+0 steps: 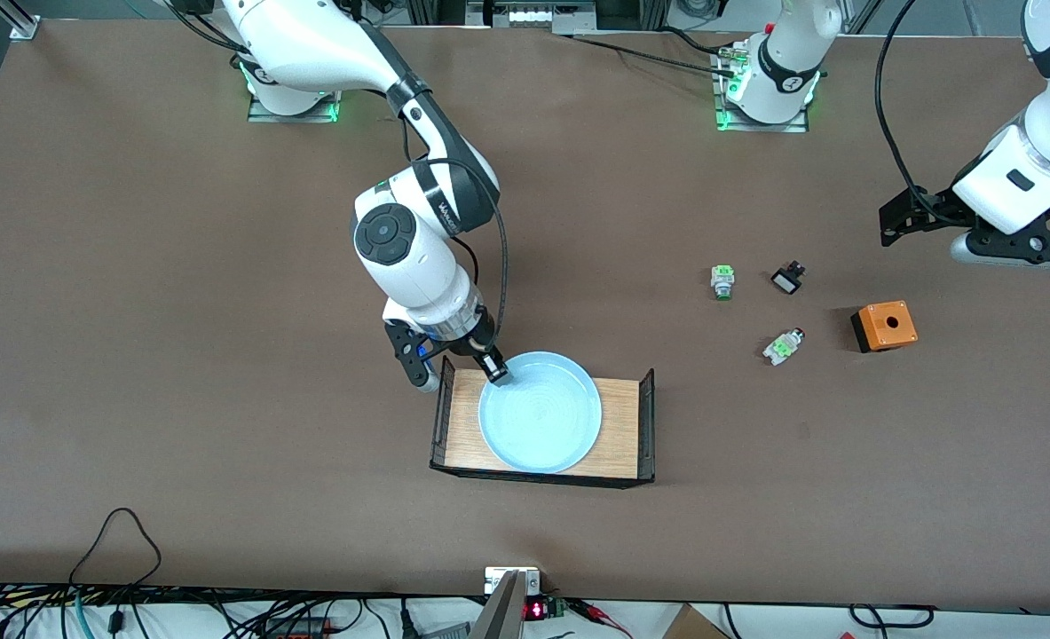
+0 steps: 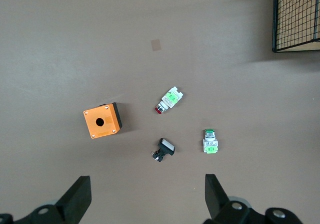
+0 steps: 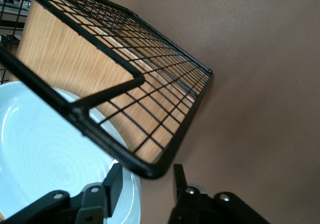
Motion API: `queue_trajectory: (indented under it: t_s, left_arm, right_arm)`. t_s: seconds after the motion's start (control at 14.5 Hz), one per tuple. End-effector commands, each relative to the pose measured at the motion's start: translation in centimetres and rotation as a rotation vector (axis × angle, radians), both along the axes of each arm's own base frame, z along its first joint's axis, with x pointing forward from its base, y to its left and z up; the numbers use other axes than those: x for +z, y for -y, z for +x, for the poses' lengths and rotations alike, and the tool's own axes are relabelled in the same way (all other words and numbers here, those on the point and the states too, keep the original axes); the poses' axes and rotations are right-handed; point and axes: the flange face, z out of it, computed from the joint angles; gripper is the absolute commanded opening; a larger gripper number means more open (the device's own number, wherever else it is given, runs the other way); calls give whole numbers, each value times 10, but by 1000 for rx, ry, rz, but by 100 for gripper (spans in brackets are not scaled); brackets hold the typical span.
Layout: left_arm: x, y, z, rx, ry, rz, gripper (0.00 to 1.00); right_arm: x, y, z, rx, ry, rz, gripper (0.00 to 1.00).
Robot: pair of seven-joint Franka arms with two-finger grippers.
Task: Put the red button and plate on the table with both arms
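The round, glossy pale-blue plate with its raised rim lies in the small light-wood tray with black wire-mesh ends, near the middle of the matte brown table. The right gripper is down at the plate's rim, at the edge toward the right arm's end of the table; in the right wrist view its fingers straddle the rim, one over the plate's inside and one outside, with a gap between them, so the plate does not look clamped yet. The step in hand seems to be the grasp on the plate; next the jaws need to pinch the rim firmly and lift it clear of the mesh end before setting it on the table. The tiny red button, whitish with a green middle and dark red cap, lies on the table toward the left arm's end, near an orange box. The left gripper hovers over that cluster, jaws wide apart and empty.
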Motion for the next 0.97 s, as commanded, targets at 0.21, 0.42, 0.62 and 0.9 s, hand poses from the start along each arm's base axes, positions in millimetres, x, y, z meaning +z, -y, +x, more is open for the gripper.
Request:
queue_trajectory:
  t_s: [0.21, 0.42, 0.62, 0.9]
  left_arm:
    - [4, 4, 3, -13, -4, -7, 100]
    - [7, 19, 2, -39, 2, -8, 100]
    - [9, 21, 3, -44, 7, -6, 100]
    - [9, 16, 4, -38, 7, -6, 100]
  right_arm:
    - [1, 0, 0, 4, -3, 13, 38]
    - [3, -2, -1, 9, 1, 13, 27]
    - [3, -2, -1, 7, 4, 16, 18]
    - [4, -4, -1, 10, 8, 18, 7]
